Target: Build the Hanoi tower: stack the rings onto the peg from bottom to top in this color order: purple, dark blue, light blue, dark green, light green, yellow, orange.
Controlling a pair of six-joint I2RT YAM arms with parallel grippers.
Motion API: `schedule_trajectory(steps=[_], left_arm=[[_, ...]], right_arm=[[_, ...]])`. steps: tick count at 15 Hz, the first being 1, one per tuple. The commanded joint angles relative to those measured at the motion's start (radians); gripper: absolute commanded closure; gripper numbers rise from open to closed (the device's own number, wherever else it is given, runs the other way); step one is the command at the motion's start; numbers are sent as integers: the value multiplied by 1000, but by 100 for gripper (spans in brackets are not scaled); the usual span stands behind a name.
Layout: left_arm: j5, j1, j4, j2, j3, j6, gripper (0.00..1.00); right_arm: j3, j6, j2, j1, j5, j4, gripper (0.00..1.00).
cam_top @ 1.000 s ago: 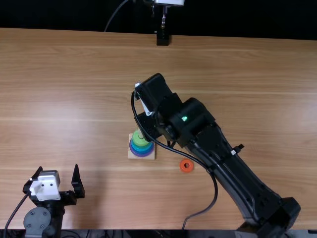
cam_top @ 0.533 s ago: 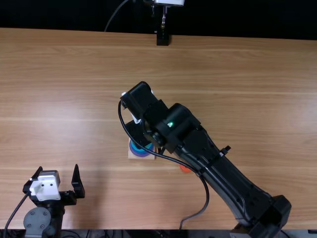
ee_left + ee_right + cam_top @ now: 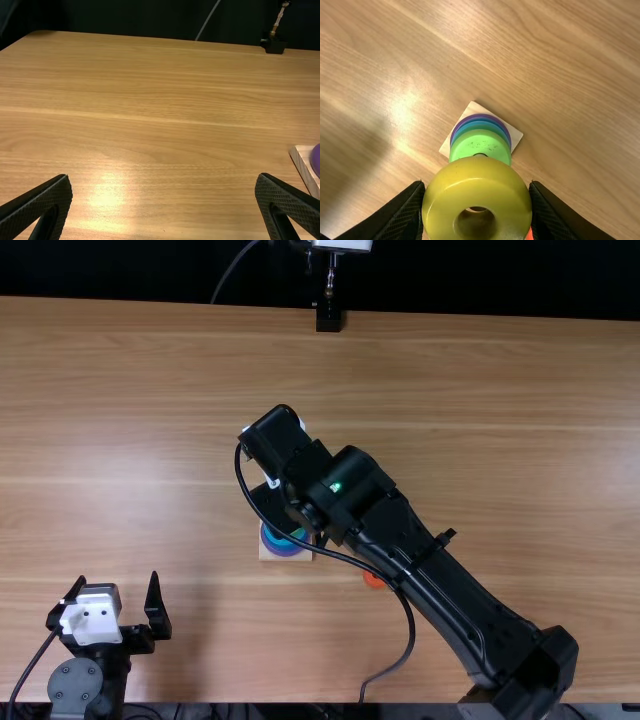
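Note:
In the top view, my right gripper (image 3: 272, 502) is over the ring stack. In the right wrist view, my right gripper (image 3: 477, 186) is shut on the yellow ring (image 3: 477, 180), which hangs above the light green ring (image 3: 481, 142). Below that show light blue, dark blue and purple (image 3: 454, 131) edges on the square wooden base (image 3: 515, 135); any dark green ring is hidden. The orange ring (image 3: 373, 581) lies right of the base, partly behind the arm's cable. My left gripper (image 3: 116, 586) stands open at the near left; in its wrist view, the left gripper (image 3: 164, 179) holds nothing.
The wooden table (image 3: 130, 440) stretches around the stack. A black stand with a metal post (image 3: 329, 315) is at the far edge. My right arm slants across the right half of the table, its cable looping beside it.
My right gripper has moved left and toward the near edge, over the stack, and now covers most of the green ring in the top view. The left arm has stayed still.

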Motion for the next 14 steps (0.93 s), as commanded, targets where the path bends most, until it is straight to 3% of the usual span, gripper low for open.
schedule_trajectory(steps=[1, 5, 6, 8, 10, 14], left_arm=[[1, -6, -78, -12, -104, 4, 0], [1, -6, -78, -12, -104, 4, 0], [1, -6, -78, -12, -104, 4, 0], [1, -6, -78, -12, -104, 4, 0], [1, -6, -78, -12, -104, 4, 0], [1, -6, -78, -12, -104, 4, 0]], right_arm=[[34, 8, 17, 5, -3, 0, 100], [22, 8, 67, 5, -3, -7, 100], [23, 12, 75, 5, -3, -9, 74], [22, 48, 75, 5, -1, -29, 0], [34, 63, 75, 2, 12, -18, 0], [86, 65, 59, -4, 8, -7, 0]])
